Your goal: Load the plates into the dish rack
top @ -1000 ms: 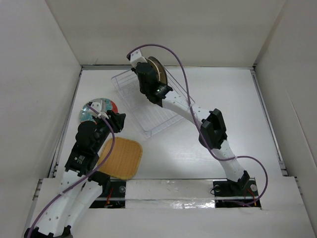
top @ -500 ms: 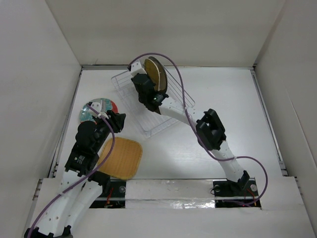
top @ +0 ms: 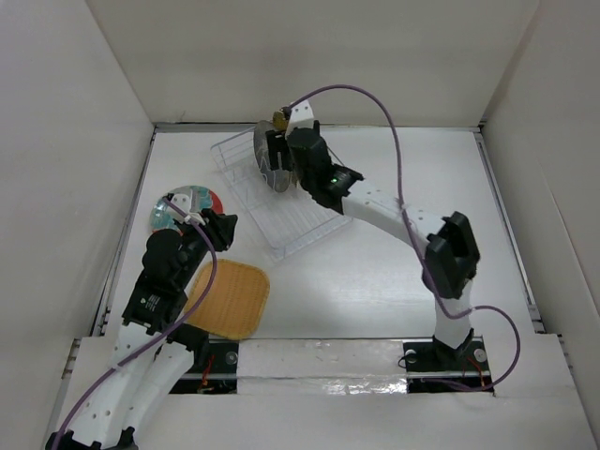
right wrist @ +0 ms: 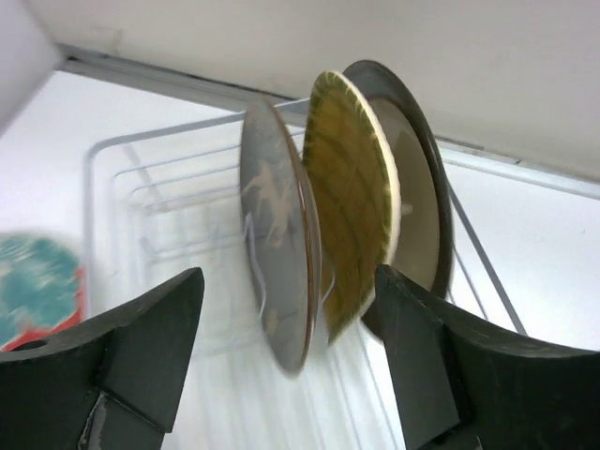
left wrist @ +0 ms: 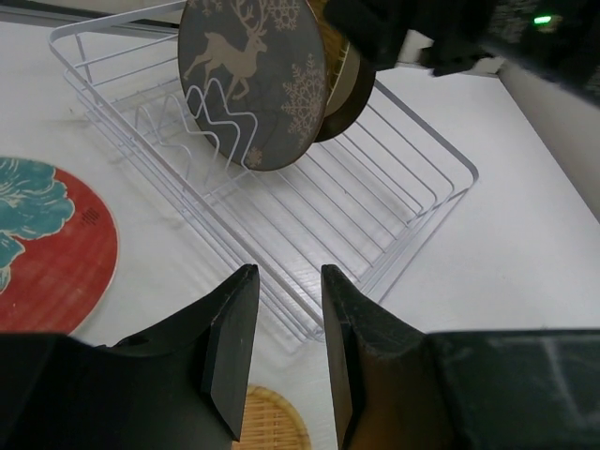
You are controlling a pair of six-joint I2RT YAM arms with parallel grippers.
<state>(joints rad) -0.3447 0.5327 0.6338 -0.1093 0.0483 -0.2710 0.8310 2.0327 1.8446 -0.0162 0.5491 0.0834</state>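
At the far end of the dish rack [top: 292, 228], three plates stand on edge in the dividers: deer plate [left wrist: 253, 75], fan-shaped woven plate [right wrist: 352, 225], dark-rimmed plate [right wrist: 419, 211], in that order, close together.
- Rack: long axis runs diagonally on the worktop [top: 450, 178], far-left to near-right in the top view.
- Plate faces lie along that axis. The deer side is turned toward the left arm, and all three lean slightly.
- Right tool [right wrist: 289, 291]: fingers spread wide, just short of the upright plates, gripping nothing.
- Left tool [left wrist: 286, 281]: narrow gap between the fingers, nothing in it; well above the worktop, pointing at the rack's near long side.
- Red-teal plate [left wrist: 56, 253]: flat on the worktop, left of the rack, beside the left tool.
- Square woven plate [top: 232, 298]: flat, near edge, partly under the left arm.
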